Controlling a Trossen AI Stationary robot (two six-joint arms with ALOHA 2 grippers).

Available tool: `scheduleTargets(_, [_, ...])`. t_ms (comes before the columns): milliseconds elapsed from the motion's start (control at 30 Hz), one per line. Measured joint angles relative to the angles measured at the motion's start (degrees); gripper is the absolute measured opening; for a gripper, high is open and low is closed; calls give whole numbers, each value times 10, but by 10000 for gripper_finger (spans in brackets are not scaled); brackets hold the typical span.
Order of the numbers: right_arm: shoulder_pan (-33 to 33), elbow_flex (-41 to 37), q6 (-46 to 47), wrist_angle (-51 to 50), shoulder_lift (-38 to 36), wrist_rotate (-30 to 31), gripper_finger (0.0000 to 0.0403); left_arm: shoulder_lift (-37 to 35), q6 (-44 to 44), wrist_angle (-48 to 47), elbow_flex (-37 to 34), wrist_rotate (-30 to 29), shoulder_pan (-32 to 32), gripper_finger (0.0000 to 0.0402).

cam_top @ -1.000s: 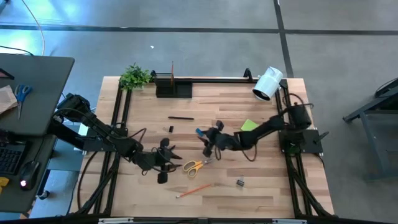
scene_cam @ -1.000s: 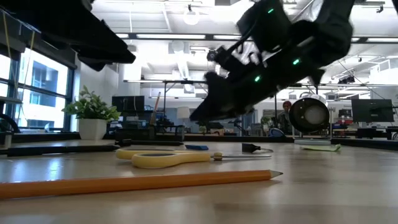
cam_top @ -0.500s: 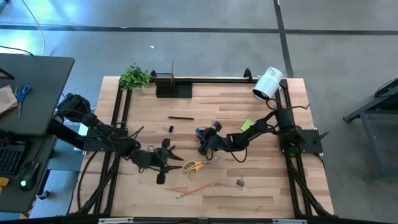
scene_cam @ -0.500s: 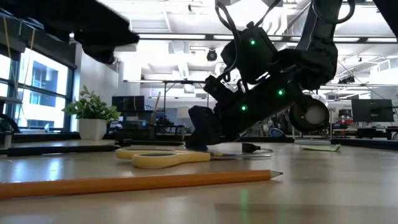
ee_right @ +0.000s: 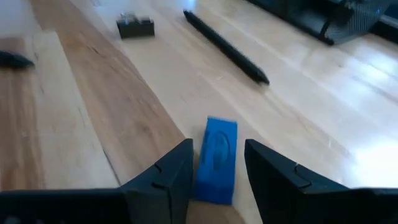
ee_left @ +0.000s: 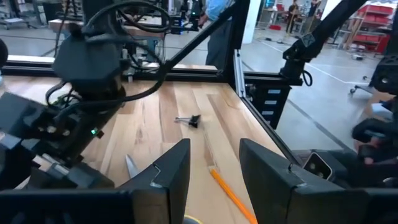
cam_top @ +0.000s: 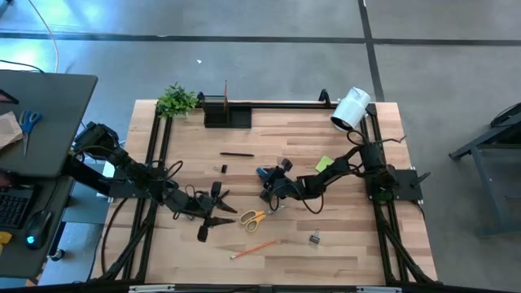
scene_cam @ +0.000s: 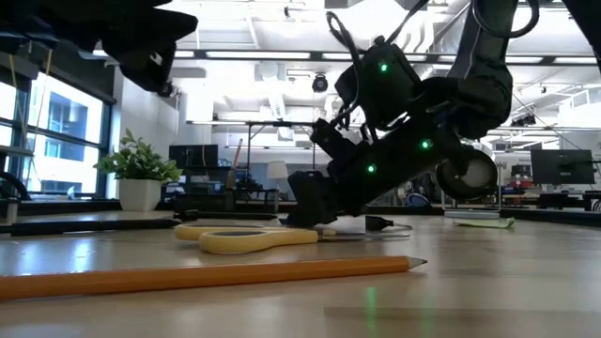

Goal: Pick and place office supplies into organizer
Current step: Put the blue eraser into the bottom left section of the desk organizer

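Landmark: yellow-handled scissors (cam_top: 253,217) on table (cam_top: 342,236).
Left end effector (cam_top: 218,220) just left of scissors, fingers apart, holding nothing.
Right end effector (cam_top: 266,186) up-right of scissors, fingers apart, straddling small blue block (ee_right: 216,159), not clamped.
Organizer (cam_top: 225,111) well beyond scissors, table's far edge.

So the right gripper (cam_top: 266,185) dropped down from above the table, fingers now straddling the small blue block (ee_right: 216,159). Left gripper (cam_top: 213,220) rose a little, still near the yellow-handled scissors (cam_top: 252,217).
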Motion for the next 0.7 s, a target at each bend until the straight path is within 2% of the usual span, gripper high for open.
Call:
scheduleTargets(200, [-23, 1, 27, -10, -3, -55, 140, 1, -1, -1, 0, 7, 0, 126])
scheduleTargets(333, [-24, 0, 25, -5, -3, -64, 132, 1, -2, -2, 0, 7, 0, 126])
scheduleTargets(600, [-19, 1, 22, -1, -2, -69, 53, 2, -4, -6, 0, 7, 0, 126])
scheduleTargets(700, [-15, 0, 9, 14, -2, -67, 38, 2, -4, -10, 0, 7, 0, 126])
